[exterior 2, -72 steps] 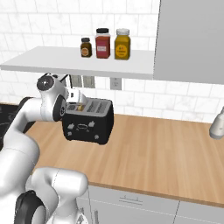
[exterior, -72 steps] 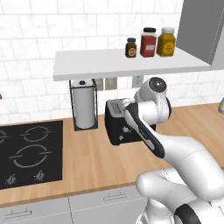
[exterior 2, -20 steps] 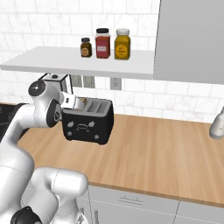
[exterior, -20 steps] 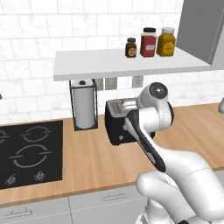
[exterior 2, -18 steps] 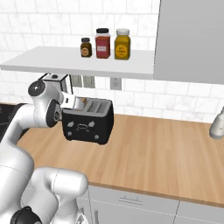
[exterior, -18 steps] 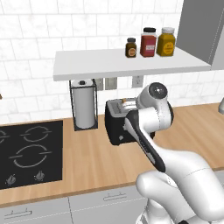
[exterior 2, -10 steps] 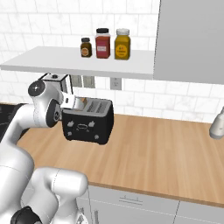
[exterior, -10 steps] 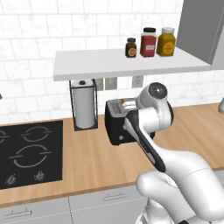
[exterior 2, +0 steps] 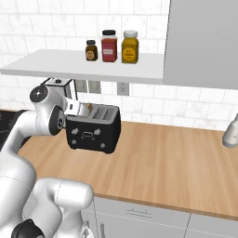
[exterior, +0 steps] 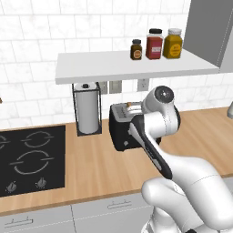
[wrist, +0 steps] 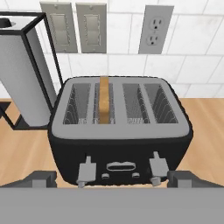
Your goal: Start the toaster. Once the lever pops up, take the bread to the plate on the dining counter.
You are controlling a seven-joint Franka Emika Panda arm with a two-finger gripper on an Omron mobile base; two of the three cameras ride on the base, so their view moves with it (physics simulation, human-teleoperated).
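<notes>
The black four-slot toaster [wrist: 120, 131] stands on the wood worktop against the tiled wall, and it also appears as the toaster [exterior: 122, 134] and the toaster [exterior 2: 91, 132] in the base views. The bread [wrist: 104, 99] stands upright in the second slot from the left, its tan crust above the silver top. Two levers [wrist: 86, 168] stick out of the toaster's front. My gripper [wrist: 112, 178] hovers just in front of and above the toaster, open, its fingertips [wrist: 41, 177] wide apart and holding nothing. The plate and the dining counter are out of view.
A paper towel roll in a black frame [exterior: 87, 109] stands just left of the toaster. A black hob [exterior: 27, 157] lies further left. A white shelf [exterior: 113, 66] with three jars [exterior: 154, 44] hangs low over the toaster. Bare wood worktop [exterior 2: 176, 153] stretches to the right.
Since 3.6 s ago the arm has shifted slightly near the toaster. Over the last second nothing has visibly moved.
</notes>
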